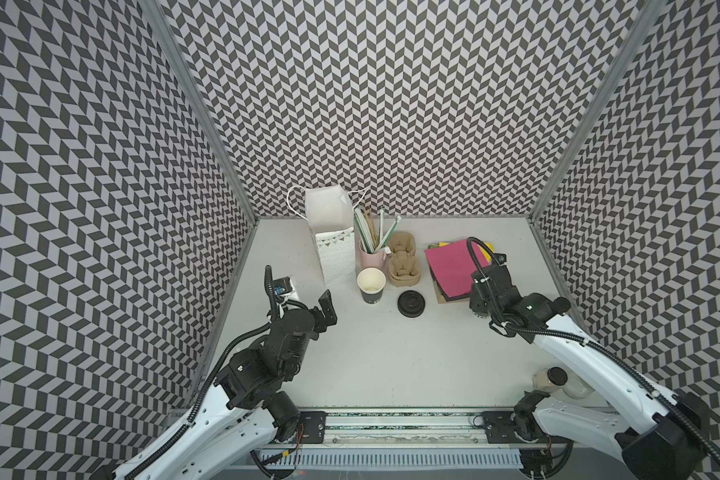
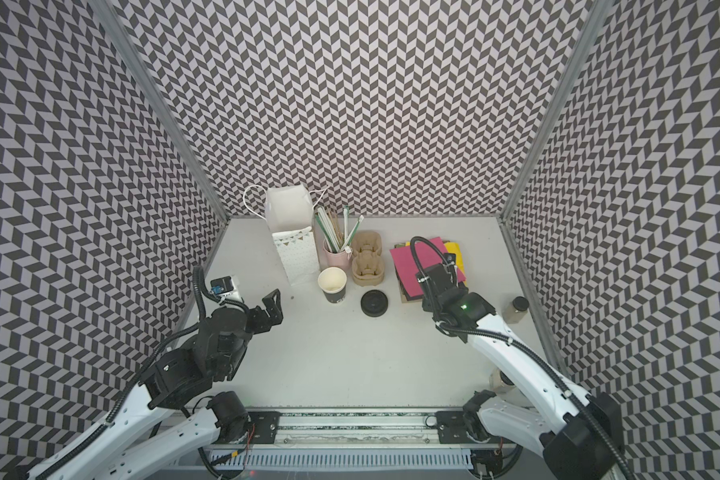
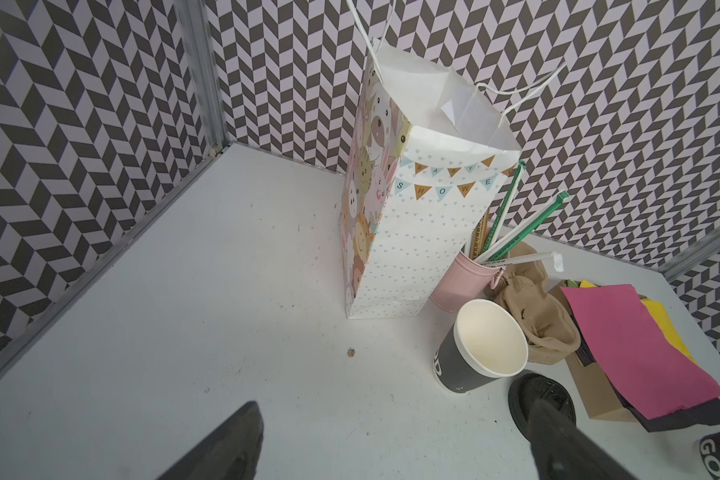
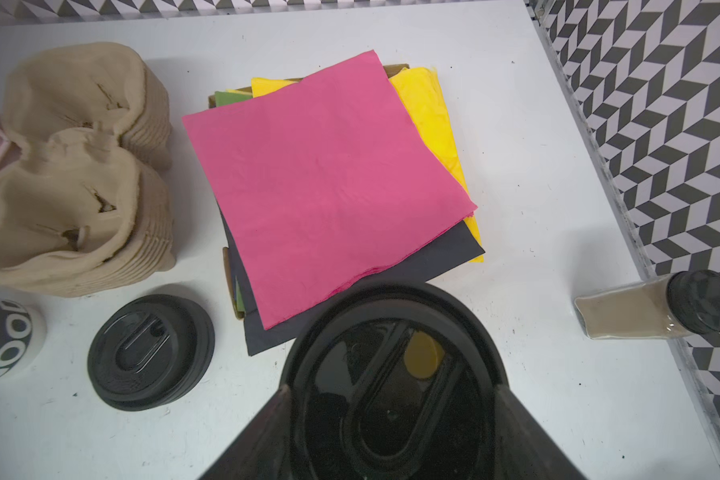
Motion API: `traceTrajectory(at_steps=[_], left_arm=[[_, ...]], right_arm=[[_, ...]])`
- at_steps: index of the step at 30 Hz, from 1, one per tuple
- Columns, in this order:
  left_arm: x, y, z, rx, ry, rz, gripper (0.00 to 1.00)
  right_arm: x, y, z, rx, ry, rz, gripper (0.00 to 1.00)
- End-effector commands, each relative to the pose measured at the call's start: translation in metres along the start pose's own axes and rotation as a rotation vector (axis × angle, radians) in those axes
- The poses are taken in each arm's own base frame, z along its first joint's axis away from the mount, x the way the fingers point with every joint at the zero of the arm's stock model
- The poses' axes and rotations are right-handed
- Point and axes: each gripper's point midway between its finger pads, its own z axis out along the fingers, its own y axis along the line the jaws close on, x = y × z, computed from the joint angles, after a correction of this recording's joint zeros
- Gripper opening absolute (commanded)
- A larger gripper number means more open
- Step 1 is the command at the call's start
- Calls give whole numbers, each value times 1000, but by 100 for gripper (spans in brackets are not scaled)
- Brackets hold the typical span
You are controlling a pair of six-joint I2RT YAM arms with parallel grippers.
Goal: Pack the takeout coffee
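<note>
The right hand [image 4: 393, 392] is pinching the takeout coffee [image 4: 387, 419]. In the right wrist view the cup's black domed lid fills the gap between the two fingers, which press in on either side of it. In both top views the arm hides cup and fingers alike, so I cannot tell whether the cup stands on the bench [image 1: 391, 357] or hangs clear of it. It sits at the 5 o'clock corner of the napkin stack [image 1: 449, 266], whose top sheet is pink over yellow, green and dark ones.

At 9 o'clock of that hand a loose lid [image 1: 410, 304] lies flat on the bench. The lidless cup [image 1: 371, 284] stands upright at 10 o'clock of the lid, its cream inside showing. At 12 o'clock of this cup is a pink tin [image 1: 370, 258] of straws, with the gift bag [image 1: 334, 237] just beside it at 9 o'clock and the stacked pulp cup carriers [image 1: 403, 264] at 3 o'clock. A tan bottle [image 2: 515, 309] with a black cap is at 3 o'clock of the right hand, near the side wall.

The left hand [image 1: 327, 309] is spread wide with only bare bench between its fingers, at 9 o'clock of the lidless cup and apart from it
</note>
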Motion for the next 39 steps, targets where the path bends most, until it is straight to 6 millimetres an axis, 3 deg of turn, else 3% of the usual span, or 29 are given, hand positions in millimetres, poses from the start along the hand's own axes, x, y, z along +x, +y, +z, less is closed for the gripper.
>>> traceTrajectory(at_steps=[1, 15, 22, 32, 39], left_arm=[[-10, -2, -4, 15, -23, -23, 100], [-10, -2, -5, 22, -24, -23, 100], [-11, -2, -6, 20, -26, -26, 100], [-10, -3, -4, 18, -20, -21, 100], [-12, -8, -4, 34, -15, -14, 100]], right_arm=[[1, 4, 12, -39, 9, 20, 54], [24, -2, 33, -43, 64, 56, 56], [28, -2, 38, -43, 75, 55, 67], [9, -6, 23, -58, 15, 97, 84], [-29, -1, -2, -96, -57, 119, 89]])
